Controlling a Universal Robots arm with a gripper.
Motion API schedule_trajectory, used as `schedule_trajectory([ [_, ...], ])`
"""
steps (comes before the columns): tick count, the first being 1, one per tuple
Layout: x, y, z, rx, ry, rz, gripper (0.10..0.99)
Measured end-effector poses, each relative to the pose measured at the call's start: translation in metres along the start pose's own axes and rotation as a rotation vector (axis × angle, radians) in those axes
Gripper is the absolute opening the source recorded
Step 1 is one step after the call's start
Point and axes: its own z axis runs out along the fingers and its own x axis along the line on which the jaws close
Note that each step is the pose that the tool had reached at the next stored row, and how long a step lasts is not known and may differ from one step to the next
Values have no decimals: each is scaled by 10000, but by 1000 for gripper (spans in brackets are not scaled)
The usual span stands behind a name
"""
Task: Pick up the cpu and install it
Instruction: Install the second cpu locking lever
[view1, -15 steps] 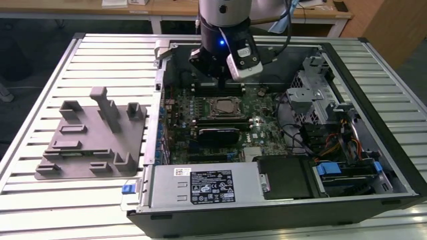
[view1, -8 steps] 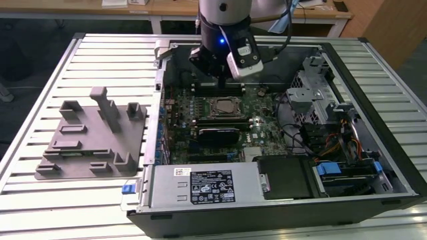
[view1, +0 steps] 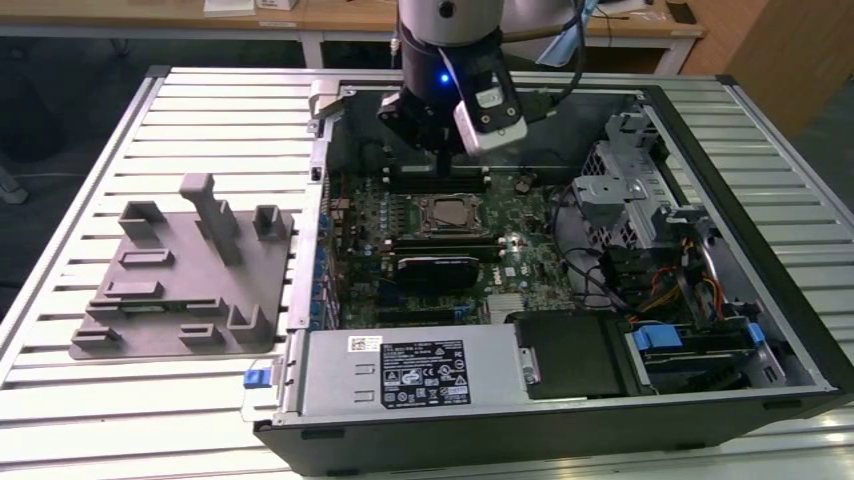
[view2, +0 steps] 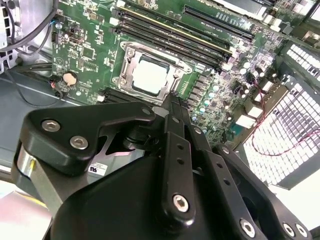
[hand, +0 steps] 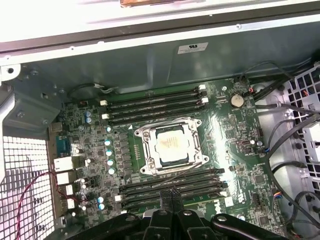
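Note:
The cpu (view1: 447, 213) lies flat inside the metal-framed socket (view1: 419, 200) on the green motherboard of the open computer case; its silvery top also shows in both wrist views (view2: 150, 77) (hand: 172, 145). My gripper (view1: 447, 168) hangs above the board, just behind the socket in the exterior view. Its two black fingers are pressed together with nothing between them, their tips over the memory slots beside the socket (view2: 172, 100) (hand: 170, 194). The gripper is apart from the cpu.
A grey plastic tray (view1: 174, 290) with upright blocks rests on the slatted table at the exterior view's left. The case walls (view1: 315, 200) surround the board. A power supply (view1: 400, 370) fills the front, with drive cages and cables (view1: 654, 260) at the right.

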Motion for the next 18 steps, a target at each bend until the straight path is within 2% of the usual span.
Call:
schedule_trajectory([
  [18, -3, 11, -68, 0, 0, 0, 106],
])
